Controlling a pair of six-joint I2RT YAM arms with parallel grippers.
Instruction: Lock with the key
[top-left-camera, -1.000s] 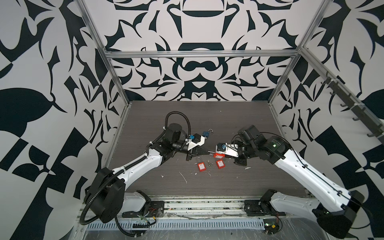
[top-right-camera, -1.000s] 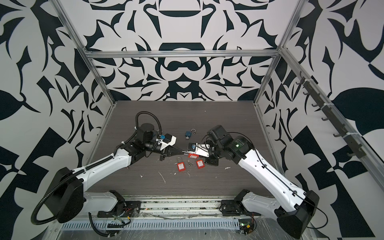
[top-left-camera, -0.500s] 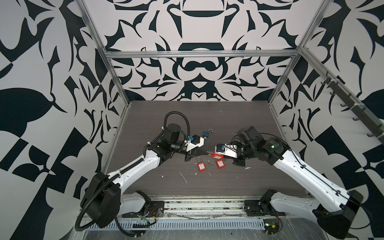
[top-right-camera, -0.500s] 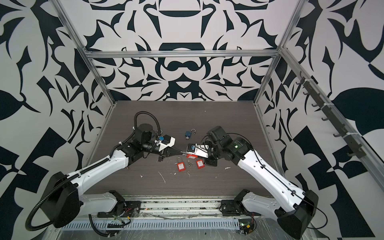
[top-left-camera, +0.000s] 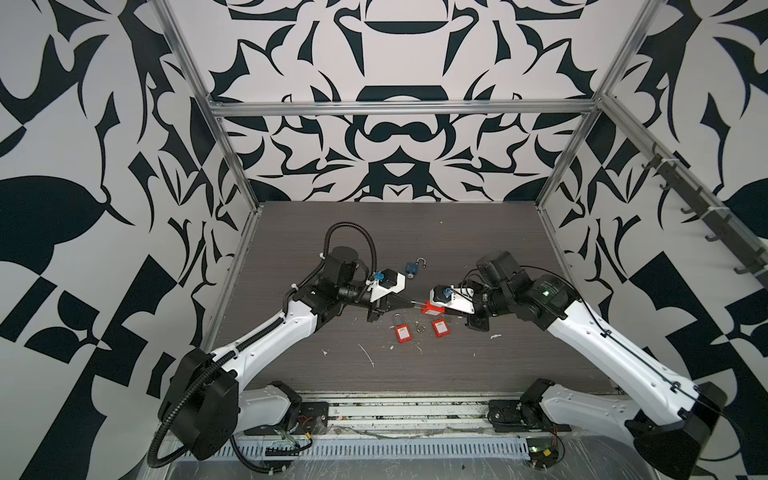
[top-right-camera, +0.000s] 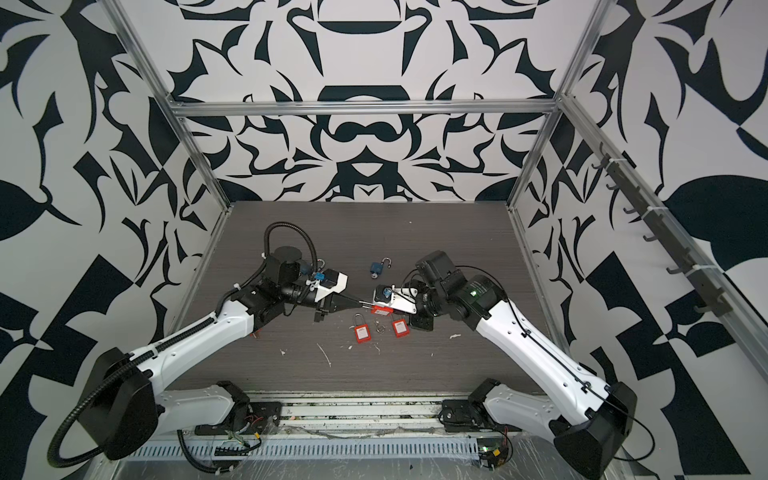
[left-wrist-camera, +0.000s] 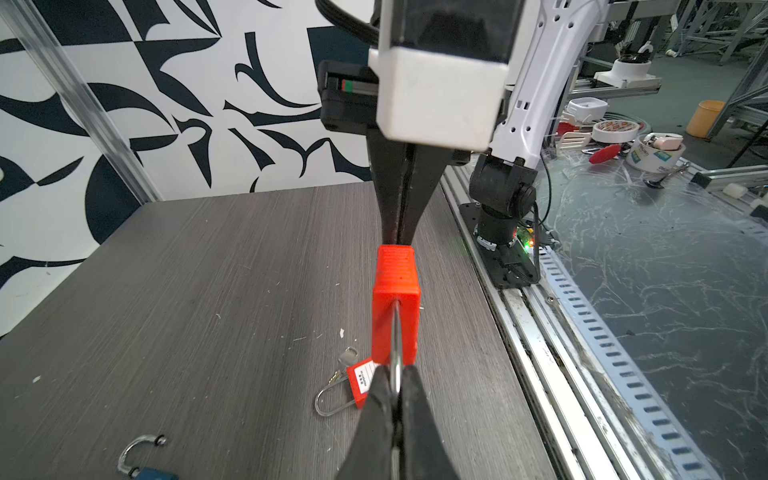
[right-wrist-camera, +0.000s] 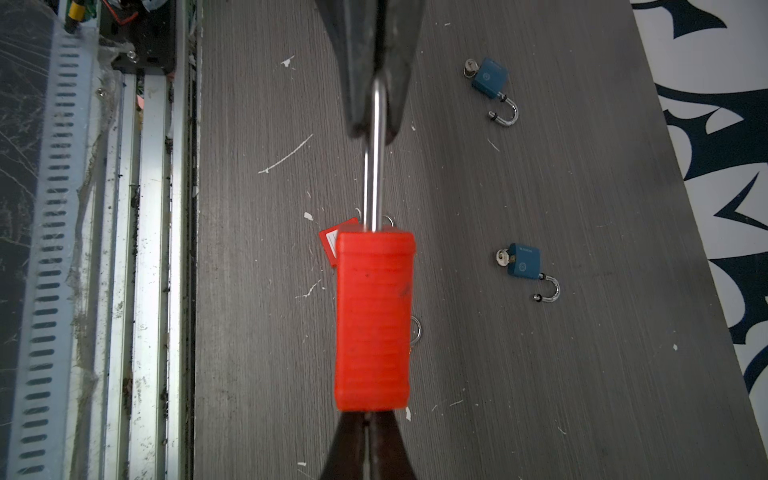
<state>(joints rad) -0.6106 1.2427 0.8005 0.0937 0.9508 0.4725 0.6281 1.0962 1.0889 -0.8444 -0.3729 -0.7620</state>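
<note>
Okay, nearest: a spare red padlock (top-left-camera: 402, 333) and a second spare (top-left-camera: 439, 327) lie flat on the bench (top-left-camera: 457, 374). Just above them the red padlock (left-wrist-camera: 395, 303) is held off the bench between both arms, lying sideways so each end is reachable. The left hand (left-wrist-camera: 395, 384) is clamped on its steel shackle (right-wrist-camera: 372, 178), bracing it. The right hand (right-wrist-camera: 368, 417) has its fingers together at the body's base, probably pinching the key; the key is hidden. The body is ribbed, bright red plastic. The shackle is edge-on, so I can't tell if it is latched. Farther back sits a blue padlock (top-left-camera: 412, 268), its shackle open.
</note>
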